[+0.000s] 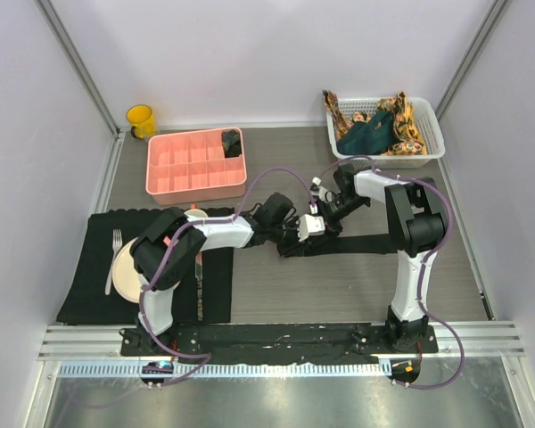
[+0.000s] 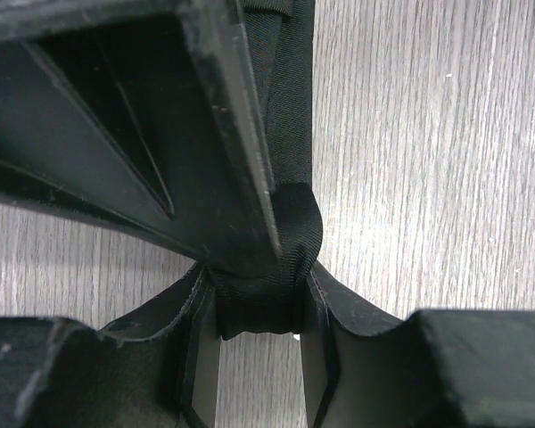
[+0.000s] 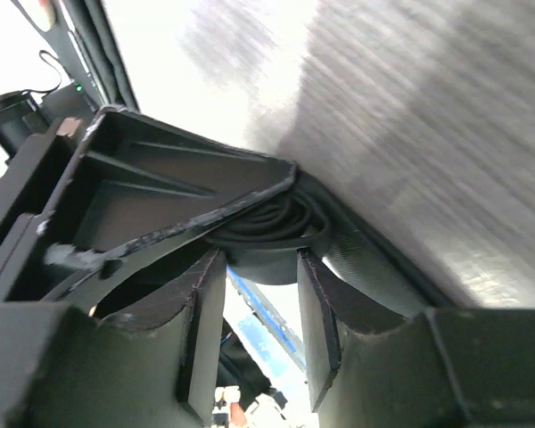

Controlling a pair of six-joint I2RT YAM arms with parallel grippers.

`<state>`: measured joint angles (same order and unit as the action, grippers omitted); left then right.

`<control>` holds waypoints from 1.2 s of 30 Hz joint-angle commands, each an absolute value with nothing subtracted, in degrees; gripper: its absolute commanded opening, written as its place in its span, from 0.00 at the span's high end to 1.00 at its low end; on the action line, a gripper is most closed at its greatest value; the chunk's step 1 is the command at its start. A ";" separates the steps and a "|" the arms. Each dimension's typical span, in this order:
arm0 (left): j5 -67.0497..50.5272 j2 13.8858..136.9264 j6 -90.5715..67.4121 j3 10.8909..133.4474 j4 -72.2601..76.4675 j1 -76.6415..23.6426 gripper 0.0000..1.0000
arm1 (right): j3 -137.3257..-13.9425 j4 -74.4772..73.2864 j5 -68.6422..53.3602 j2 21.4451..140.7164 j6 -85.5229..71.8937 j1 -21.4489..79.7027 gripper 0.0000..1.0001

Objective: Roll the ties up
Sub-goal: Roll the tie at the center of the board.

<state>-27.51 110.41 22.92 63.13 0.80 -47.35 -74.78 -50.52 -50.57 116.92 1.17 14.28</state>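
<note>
Black twill tie (image 2: pixel 294 232), tightly coiled end

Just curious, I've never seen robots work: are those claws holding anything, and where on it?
Yes. The left gripper pinches the black tie at its rolled-up end, and the right gripper is moving in to clamp that same end too.

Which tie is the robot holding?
The plain black tie, stretched on the table. The dark teal tie and the orange patterned ties sit in the white basket.
</note>
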 commanded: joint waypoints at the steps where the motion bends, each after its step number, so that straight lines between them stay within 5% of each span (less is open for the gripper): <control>1: -25.40 112.68 24.61 63.28 -6.24 -47.29 0.75 | -74.53 -46.15 -46.32 117.33 0.18 14.33 0.59; 6: -25.49 113.20 24.87 63.98 -7.03 -47.29 0.73 | -73.48 -44.21 -46.84 117.68 0.09 14.33 0.67; 11: -25.84 113.91 24.70 65.47 -8.96 -47.28 0.61 | -73.30 -45.44 -47.99 118.83 1.66 14.33 0.99; 20: -31.29 108.90 20.22 61.53 -0.28 -45.35 0.28 | -70.93 -44.21 -39.91 121.73 5.62 10.90 0.99; 29: -34.27 108.45 13.63 57.21 16.50 -45.53 0.21 | -68.55 -39.29 -34.19 120.85 3.26 10.20 0.99; 36: -34.98 113.55 14.24 58.80 22.94 -46.49 0.26 | -68.99 -39.11 -34.63 121.82 2.64 10.28 0.99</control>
<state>-33.17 110.93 14.46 57.54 16.21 -45.82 -70.32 -47.00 -48.12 119.37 1.13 9.74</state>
